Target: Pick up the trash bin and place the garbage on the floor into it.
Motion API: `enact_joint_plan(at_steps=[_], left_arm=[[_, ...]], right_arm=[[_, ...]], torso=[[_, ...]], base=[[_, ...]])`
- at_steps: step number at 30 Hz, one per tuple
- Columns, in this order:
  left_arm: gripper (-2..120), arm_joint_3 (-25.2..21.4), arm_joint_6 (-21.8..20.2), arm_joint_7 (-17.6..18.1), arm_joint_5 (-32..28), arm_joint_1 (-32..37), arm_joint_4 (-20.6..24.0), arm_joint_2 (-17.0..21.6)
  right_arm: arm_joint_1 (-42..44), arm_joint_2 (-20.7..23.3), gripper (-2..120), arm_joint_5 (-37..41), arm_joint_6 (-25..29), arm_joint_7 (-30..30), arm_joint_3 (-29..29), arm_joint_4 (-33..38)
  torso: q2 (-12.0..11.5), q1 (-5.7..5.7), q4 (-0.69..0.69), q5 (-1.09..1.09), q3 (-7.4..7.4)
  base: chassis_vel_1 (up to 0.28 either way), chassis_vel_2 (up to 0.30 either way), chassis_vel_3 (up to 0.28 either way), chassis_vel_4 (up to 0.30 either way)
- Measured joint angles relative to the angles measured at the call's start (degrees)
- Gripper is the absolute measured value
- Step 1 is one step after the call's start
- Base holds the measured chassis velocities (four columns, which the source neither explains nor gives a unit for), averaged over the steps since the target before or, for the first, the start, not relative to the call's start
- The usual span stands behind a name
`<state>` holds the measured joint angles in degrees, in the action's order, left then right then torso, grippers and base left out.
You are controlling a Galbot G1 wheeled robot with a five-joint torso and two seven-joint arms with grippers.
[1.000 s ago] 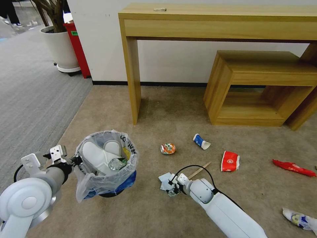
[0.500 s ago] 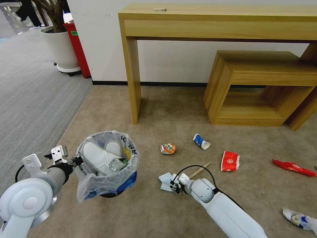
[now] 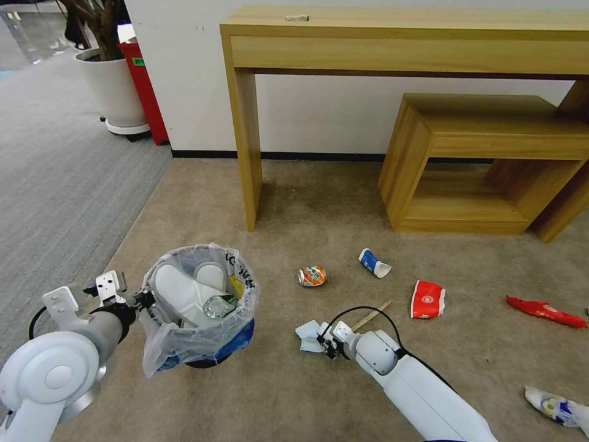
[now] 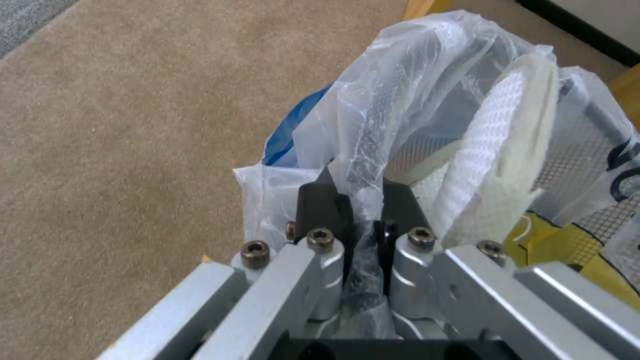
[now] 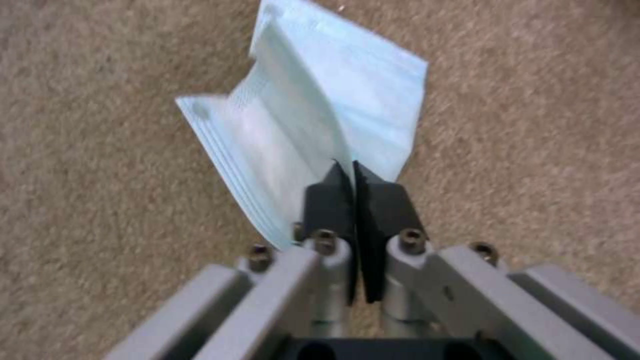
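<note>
Right gripper [image 5: 353, 192] clenched on the edge of the blue mask [image 5: 313, 125], low over the carpet [image 3: 343, 209] beside the wooden stick [image 3: 370, 317]. Mask looks light, limp and floppy; an edge pinch should do, though it may slip. Left gripper [image 4: 360, 210] clamps the bagged rim of the trash bin [image 3: 199, 304], near-left. Since a second ago the mask has shifted slightly toward the right arm, bin unmoved.

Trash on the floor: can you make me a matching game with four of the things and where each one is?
Things:
1. blue mask
2. white slippers
3. crushed can
4. trash bin

Places:
A. inside the bin
B. gripped at its rim by the left hand
C. pinched in the right hand
D. lying alone on the carpet

Pairs: 1-C, 2-A, 3-D, 4-B
</note>
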<state>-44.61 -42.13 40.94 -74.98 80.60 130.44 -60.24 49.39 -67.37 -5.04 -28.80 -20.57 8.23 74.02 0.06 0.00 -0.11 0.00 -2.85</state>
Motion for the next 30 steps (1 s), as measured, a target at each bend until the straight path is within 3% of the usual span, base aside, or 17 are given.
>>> enact_joint_plan(at_steps=[17, 21, 23, 30], left_arm=[[3, 0.2, 0.0, -0.2, 0.1, -0.1, 0.1, 0.0], [3, 0.2, 0.0, -0.3, -0.1, -0.1, 0.4, 0.3], [3, 0.7, 0.0, -0.3, -0.6, 0.0, 0.9, 0.6], [3, 2.4, 0.0, -0.2, -2.2, 0.5, 2.1, 0.6]], right_arm=[[0.8, 1.4, 0, 1.3, 3.3, 1.8, -2.5, 1.9], [1.7, 3.8, 0, 4.6, 3.9, 4.1, -4.8, 6.7], [2.4, 7.5, 0, 7.8, 4.0, 6.7, -6.8, 13.9], [2.9, 13.2, 0, 15.4, 6.3, 12.1, -9.7, 27.5]], torso=[[0.0, 0.00, 0.00, 0.01, 0.00], [0.0, 0.00, 0.00, 0.01, 0.00], [0.0, 0.00, 0.00, 0.00, 0.00], [0.0, 0.00, 0.00, 0.01, 0.00]], base=[[0.000, 0.000, 0.000, 0.000], [0.000, 0.000, 0.000, 0.000], [0.000, 0.000, 0.000, 0.000], [0.000, 0.000, 0.000, 0.000]])
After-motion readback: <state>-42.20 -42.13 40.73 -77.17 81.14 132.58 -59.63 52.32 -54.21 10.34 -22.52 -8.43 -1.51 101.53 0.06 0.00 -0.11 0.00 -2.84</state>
